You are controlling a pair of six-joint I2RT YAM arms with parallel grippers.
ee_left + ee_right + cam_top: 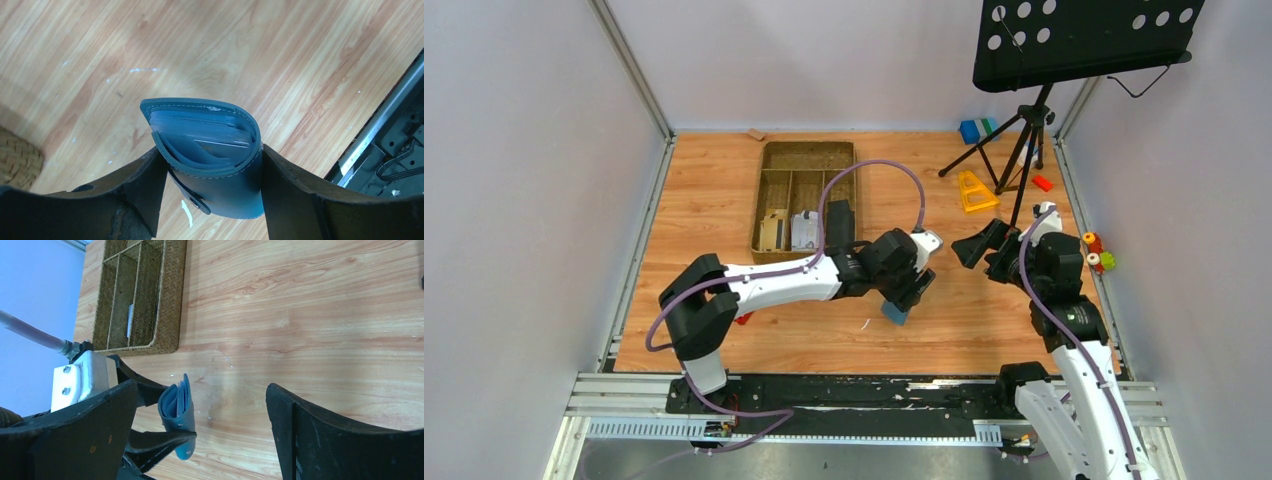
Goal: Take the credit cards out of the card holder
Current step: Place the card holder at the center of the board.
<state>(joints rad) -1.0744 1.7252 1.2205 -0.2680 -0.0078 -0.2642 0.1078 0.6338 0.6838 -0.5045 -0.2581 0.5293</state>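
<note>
Your left pincer [211,162] clamps the soft, bowed card holder [220,192] above the tabletop [250,50]; with the released right pincer [201,390], pinch the thin, stiff, likely slippery credit cards [222,143] by their exposed edges.

Card holder [225,195]: slate-blue outside, paler blue pockets, pale stitching along edge. Table [280,45]: orange-brown wood grain. Woven tray [170,300], 11 o'clock: tan-brown basket weave.

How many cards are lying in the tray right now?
2: a tan card in the tray, near-left compartment; a grey-white card in the compartment right of it. More may hide in the card holder clamped by the left gripper.
</note>
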